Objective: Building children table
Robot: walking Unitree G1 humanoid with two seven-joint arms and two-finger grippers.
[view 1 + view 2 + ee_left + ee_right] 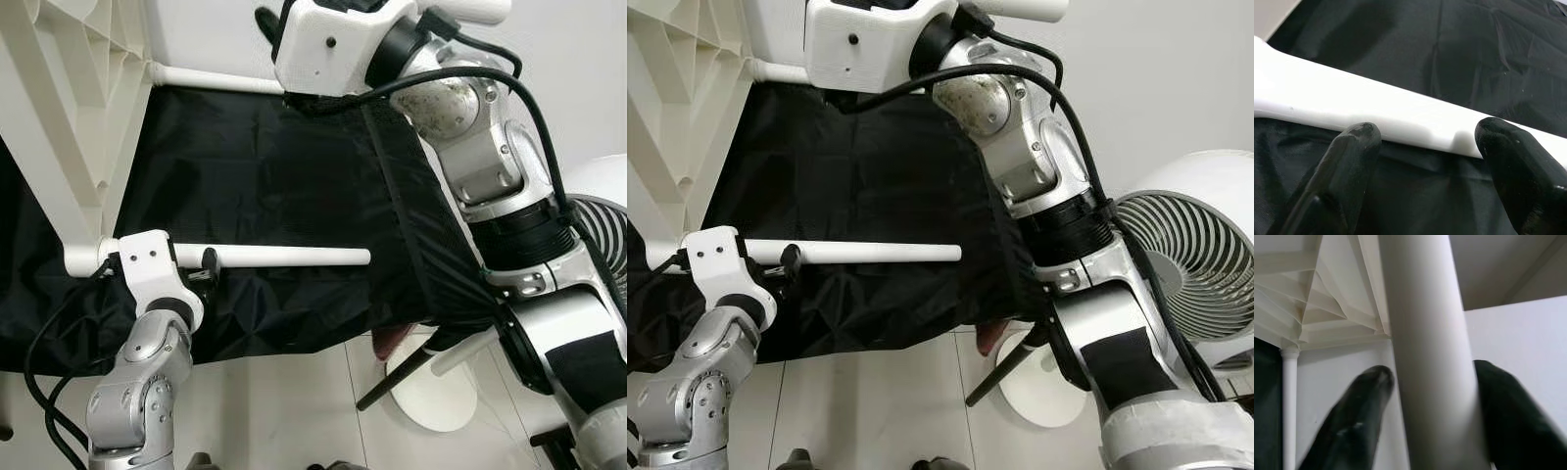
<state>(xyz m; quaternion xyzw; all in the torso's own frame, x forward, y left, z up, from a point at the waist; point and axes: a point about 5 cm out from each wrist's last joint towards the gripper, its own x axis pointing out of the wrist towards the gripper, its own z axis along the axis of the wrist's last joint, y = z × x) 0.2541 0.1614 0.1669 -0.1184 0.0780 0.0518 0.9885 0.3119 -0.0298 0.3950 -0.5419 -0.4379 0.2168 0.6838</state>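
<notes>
Left wrist view, left tool (1420,147) wide beside leg (1352,112), right tool (1432,396) clamping tube (1425,333), ends cropped

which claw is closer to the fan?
Right. The right claw is up at the top around a white table leg, its arm running past the fan. The left claw is at another leg, across the black cloth.

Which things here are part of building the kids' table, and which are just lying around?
Job:
- ribbed white plastic tabletop
- white tube leg, left gripper open beside it
- second white tube leg, in right gripper

Lying about:
- black fabric sheet
- round white fan
</notes>
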